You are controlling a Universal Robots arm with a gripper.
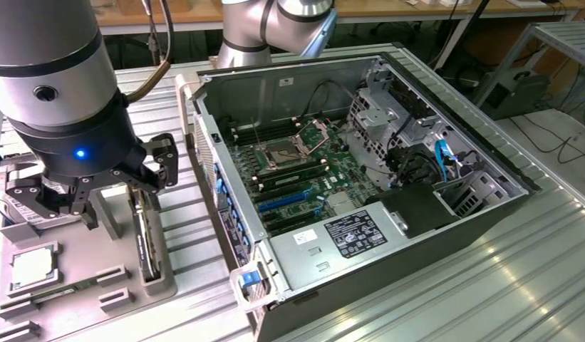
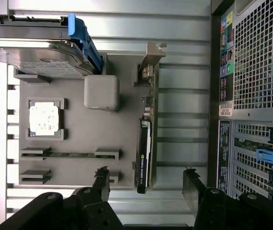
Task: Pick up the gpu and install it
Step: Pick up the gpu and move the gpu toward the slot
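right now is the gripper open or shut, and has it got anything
gripper: open, holding nothing; it hangs above the gpu, which stands on edge in the grey tray.

My arm (image 1: 45,64) stands upright at the exterior view's left, its last grey joint vertical and the wrist aimed straight down. A second grey link (image 1: 273,25) of the same arm shows at the top of that view. A blue light (image 1: 80,152) glows on my black wrist housing. Beneath it hangs my gripper (image 1: 90,203), jaws spread wide. The two black fingers (image 2: 100,184) stand well apart and parallel, and grip nothing.
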